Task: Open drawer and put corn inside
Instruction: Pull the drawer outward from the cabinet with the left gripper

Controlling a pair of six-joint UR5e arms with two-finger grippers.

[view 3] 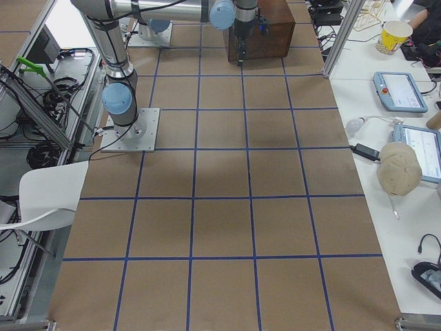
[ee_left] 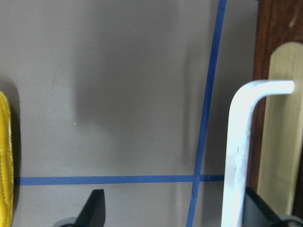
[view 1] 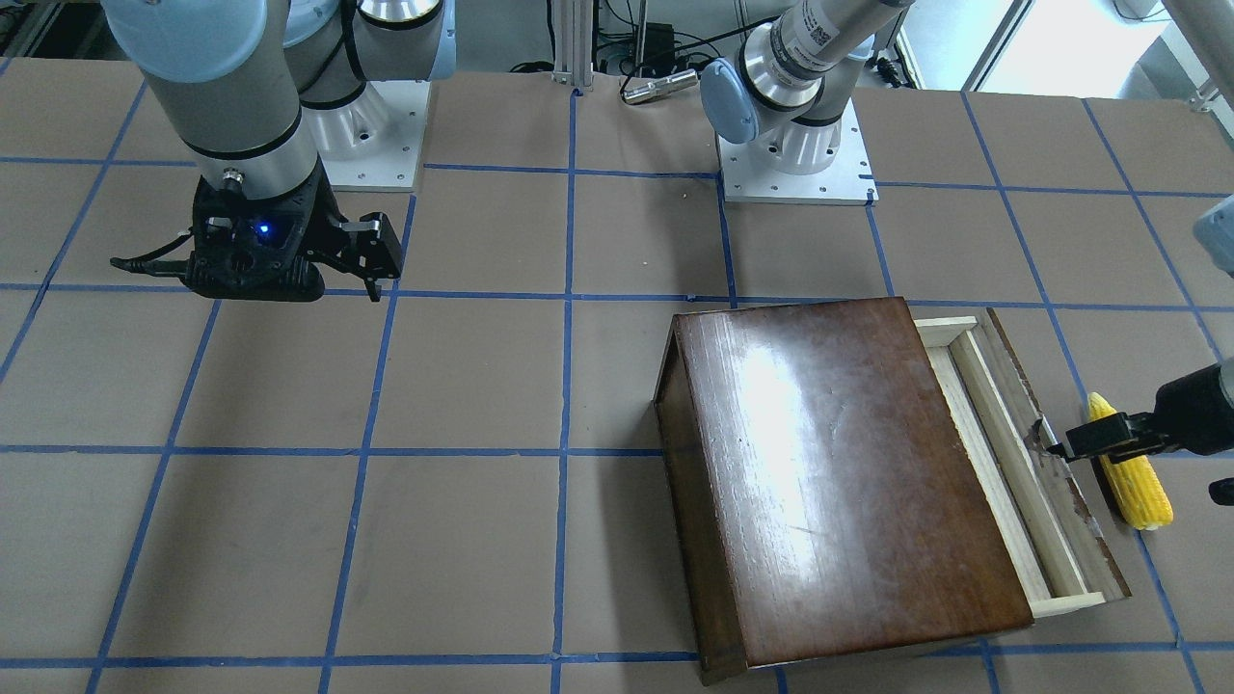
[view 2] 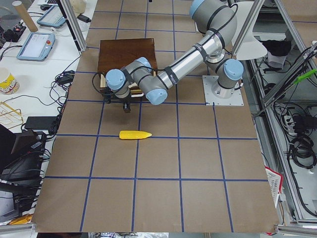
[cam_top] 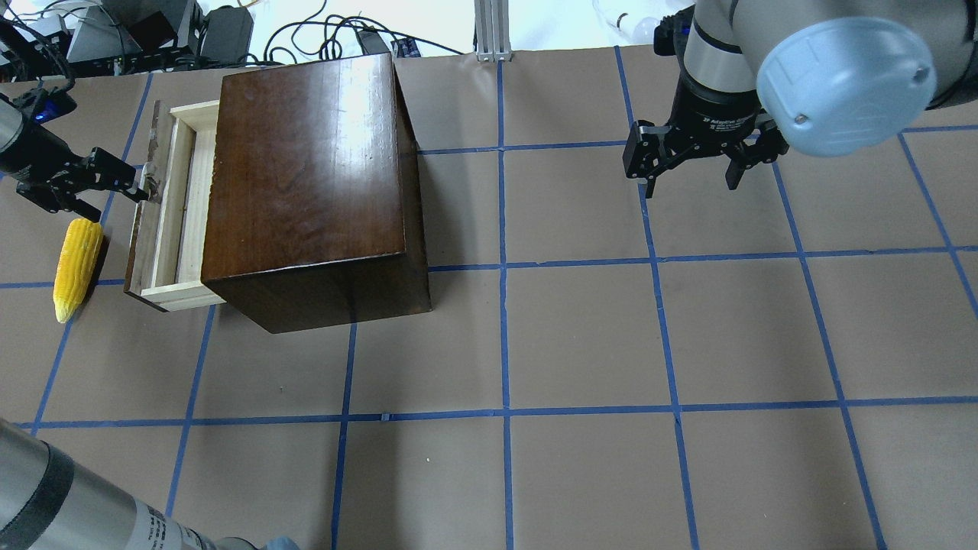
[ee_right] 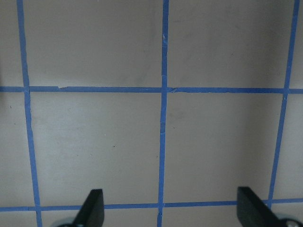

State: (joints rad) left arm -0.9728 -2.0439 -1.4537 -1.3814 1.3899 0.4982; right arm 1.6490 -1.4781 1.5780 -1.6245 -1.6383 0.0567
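The glossy dark-brown cabinet [cam_top: 306, 176] stands at the table's far left. Its drawer [cam_top: 174, 214] of pale wood with a worn dark front panel [view 1: 1046, 463] is pulled part-way out. The yellow corn [cam_top: 76, 263] lies on the table just outside the front panel, parallel to it; it also shows in the front view [view 1: 1133, 482] and the left wrist view [ee_left: 4, 161]. My left gripper [cam_top: 118, 200] is open at the front panel. The drawer's metal handle [ee_left: 236, 156] stands between its fingers, close to one of them. My right gripper [cam_top: 691, 179] is open and empty, high over the table's right half.
Brown paper with a blue tape grid covers the table [cam_top: 581, 336]. Both arm bases [view 1: 795, 164] are bolted at the robot's edge. Off the table's ends stand benches with tablets [view 3: 400, 89], a cup [view 3: 394, 36] and cables.
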